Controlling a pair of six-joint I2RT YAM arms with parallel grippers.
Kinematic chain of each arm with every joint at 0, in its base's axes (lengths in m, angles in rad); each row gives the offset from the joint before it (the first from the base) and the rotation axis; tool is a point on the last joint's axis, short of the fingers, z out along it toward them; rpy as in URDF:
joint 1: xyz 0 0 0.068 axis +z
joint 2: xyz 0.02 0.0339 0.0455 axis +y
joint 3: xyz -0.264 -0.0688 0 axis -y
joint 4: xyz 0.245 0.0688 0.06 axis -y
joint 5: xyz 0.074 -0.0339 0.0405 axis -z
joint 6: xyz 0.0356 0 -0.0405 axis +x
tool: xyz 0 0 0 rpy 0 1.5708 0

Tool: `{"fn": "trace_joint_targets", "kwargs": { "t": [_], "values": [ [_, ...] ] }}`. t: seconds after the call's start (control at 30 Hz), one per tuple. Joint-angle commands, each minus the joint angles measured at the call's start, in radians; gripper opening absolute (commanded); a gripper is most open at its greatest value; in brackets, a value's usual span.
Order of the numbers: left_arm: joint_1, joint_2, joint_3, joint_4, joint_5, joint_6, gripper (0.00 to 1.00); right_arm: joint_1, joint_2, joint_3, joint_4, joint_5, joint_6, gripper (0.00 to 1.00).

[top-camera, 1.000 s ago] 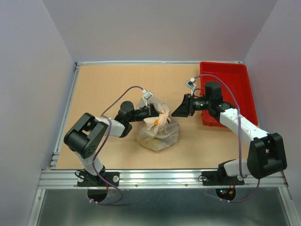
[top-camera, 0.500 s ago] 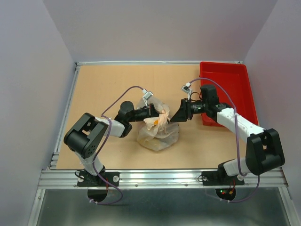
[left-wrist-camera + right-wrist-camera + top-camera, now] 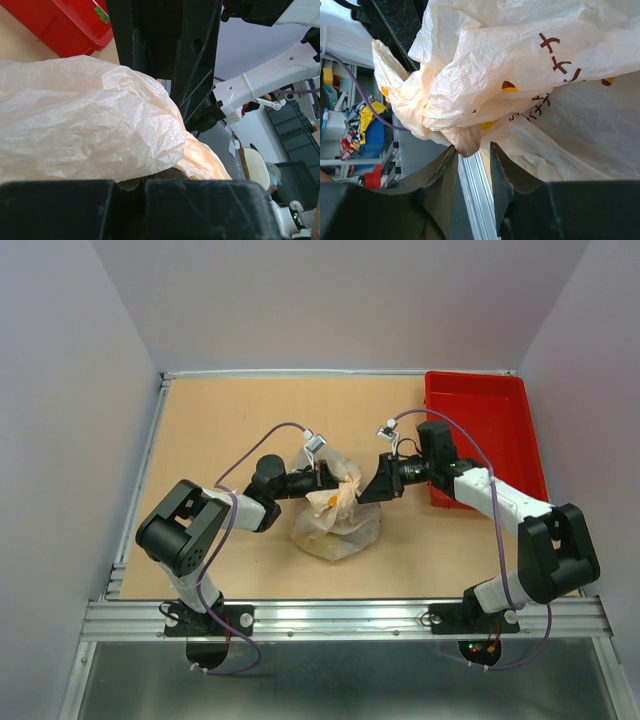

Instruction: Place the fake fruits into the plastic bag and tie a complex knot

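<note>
Plastic bag [image 3: 530,65] print: dark-brown characters, sideways, seemingly Japanese script; too creased to read with confidence.
Bag marks: orange-yellow shapes, no wording.

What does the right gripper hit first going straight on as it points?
The plastic bag: its bunched top sits right ahead of the right gripper, a twisted end apparently already between the open jaws. Exact depth is unclear.
</note>
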Motion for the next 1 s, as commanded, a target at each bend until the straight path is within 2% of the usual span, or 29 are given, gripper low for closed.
{"fn": "trace_joint_targets", "kwargs": {
  "t": [0.0, 0.07, 0.13, 0.17, 0.3, 0.37, 0.57, 0.83, 0.9, 0.97],
  "values": [
    [-0.014, -0.055, 0.022, 0.081, 0.032, 0.020, 0.00, 0.011, -0.001, 0.052, 0.069, 0.008, 0.015, 0.36],
    [-0.014, -0.056, 0.020, 0.079, 0.032, 0.020, 0.00, 0.009, -0.009, 0.053, 0.072, 0.013, 0.023, 0.36],
    [-0.014, -0.053, 0.020, 0.078, 0.032, 0.021, 0.00, 0.010, -0.015, 0.056, 0.077, 0.013, 0.038, 0.46],
    [-0.014, -0.052, 0.022, 0.078, 0.032, 0.021, 0.00, 0.009, -0.018, 0.058, 0.078, 0.017, 0.043, 0.48],
    [-0.014, -0.047, 0.023, 0.078, 0.037, 0.021, 0.00, 0.009, -0.024, 0.064, 0.083, 0.013, 0.050, 0.52],
    [-0.013, -0.045, 0.025, 0.078, 0.037, 0.020, 0.00, 0.009, -0.024, 0.069, 0.086, 0.013, 0.053, 0.50],
    [-0.016, -0.042, 0.020, 0.075, 0.041, 0.020, 0.01, 0.009, -0.013, 0.085, 0.098, 0.007, 0.070, 0.41],
    [-0.016, -0.047, 0.011, 0.066, 0.043, 0.032, 0.02, 0.009, -0.030, 0.081, 0.121, -0.010, 0.086, 0.17],
    [-0.016, -0.050, 0.013, 0.058, 0.043, 0.037, 0.04, 0.007, -0.029, 0.081, 0.121, -0.018, 0.089, 0.14],
    [-0.016, -0.051, 0.011, 0.046, 0.044, 0.044, 0.10, 0.007, -0.027, 0.082, 0.123, -0.023, 0.090, 0.04]
  ]
}}
